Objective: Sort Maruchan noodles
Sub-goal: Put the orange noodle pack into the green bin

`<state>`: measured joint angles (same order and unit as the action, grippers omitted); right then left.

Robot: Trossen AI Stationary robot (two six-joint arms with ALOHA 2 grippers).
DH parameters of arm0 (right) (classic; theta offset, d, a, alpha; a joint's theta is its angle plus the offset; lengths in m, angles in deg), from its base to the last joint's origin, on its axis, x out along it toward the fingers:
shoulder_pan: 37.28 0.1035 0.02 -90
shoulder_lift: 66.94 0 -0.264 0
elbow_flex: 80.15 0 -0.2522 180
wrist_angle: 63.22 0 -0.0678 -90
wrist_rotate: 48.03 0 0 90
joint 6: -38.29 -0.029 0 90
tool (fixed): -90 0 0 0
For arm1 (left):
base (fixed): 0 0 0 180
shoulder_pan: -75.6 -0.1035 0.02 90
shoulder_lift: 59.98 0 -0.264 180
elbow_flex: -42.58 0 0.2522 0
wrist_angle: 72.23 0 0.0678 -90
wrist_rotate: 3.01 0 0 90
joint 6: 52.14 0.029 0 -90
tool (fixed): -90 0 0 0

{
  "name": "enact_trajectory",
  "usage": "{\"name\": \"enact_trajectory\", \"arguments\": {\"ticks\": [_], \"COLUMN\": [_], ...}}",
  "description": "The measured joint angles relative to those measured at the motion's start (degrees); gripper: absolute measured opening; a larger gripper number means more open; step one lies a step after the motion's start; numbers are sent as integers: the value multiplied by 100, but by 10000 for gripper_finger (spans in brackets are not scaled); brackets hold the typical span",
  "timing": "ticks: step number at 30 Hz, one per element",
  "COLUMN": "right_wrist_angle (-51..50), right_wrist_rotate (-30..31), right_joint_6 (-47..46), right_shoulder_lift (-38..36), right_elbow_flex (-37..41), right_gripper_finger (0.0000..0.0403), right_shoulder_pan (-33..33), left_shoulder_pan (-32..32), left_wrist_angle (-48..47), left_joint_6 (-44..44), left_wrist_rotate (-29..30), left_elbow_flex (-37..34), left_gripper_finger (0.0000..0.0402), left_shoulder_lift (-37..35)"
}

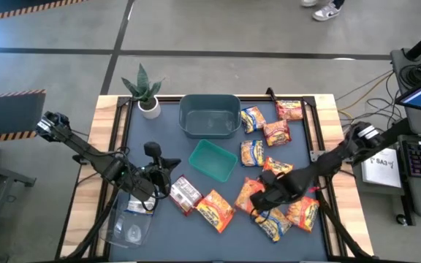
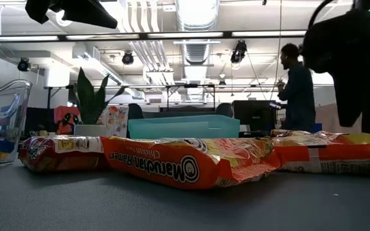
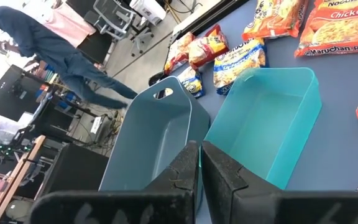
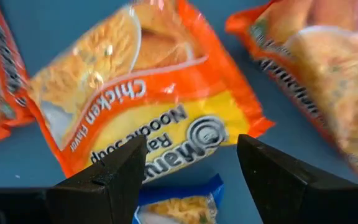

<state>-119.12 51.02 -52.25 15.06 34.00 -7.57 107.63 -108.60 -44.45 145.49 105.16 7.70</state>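
Several Maruchan noodles (image 1: pixel 275 169) lie scattered across the centre and lower right of the high view's dark mat; they look light, crinkly and slippery, best pinched at a flat edge seam. Right gripper (image 4: pixel 191 171) hovers part open and empty over an orange chicken packet (image 4: pixel 151 102), lettering only its wrist view resolves. Left gripper (image 3: pixel 200 163) is closed, empty, facing the green tray (image 3: pixel 266 121) and grey-teal tub (image 3: pixel 151 140).
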Motion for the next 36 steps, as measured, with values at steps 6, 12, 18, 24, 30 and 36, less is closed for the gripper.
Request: {"name": "enact_trajectory", "arguments": {"ticks": [6,12,18,24,30,36], "right_wrist_angle": [642,1804,2228,2260,2276,2354], "right_wrist_rotate": [257,257,238,237,137,103], "right_joint_6": [-409,-921,-1006,-687,-312,316], "right_shoulder_lift": [-1013,-1489,-1504,-1515,-1515,-1528], "right_elbow_flex": [886,1798,2126,2127,2106,2010], "right_gripper_finger": [240,240,235,226,226,226], "right_shoulder_pan": [268,429,457,457,457,462], "left_shoulder_pan": [0,0,-17,-33,-39,-60], "left_wrist_angle": [29,660,2029,3762,4577,3905], "left_joint_6": [-20,108,538,894,1055,975], "left_wrist_rotate": [-1,-98,-934,-1313,-1377,-1643], "left_elbow_flex": [0,0,0,0,385,1293], "left_gripper_finger": [1,1,1,1,1,1], "left_shoulder_lift": [0,33,341,1102,1952,2771]}}
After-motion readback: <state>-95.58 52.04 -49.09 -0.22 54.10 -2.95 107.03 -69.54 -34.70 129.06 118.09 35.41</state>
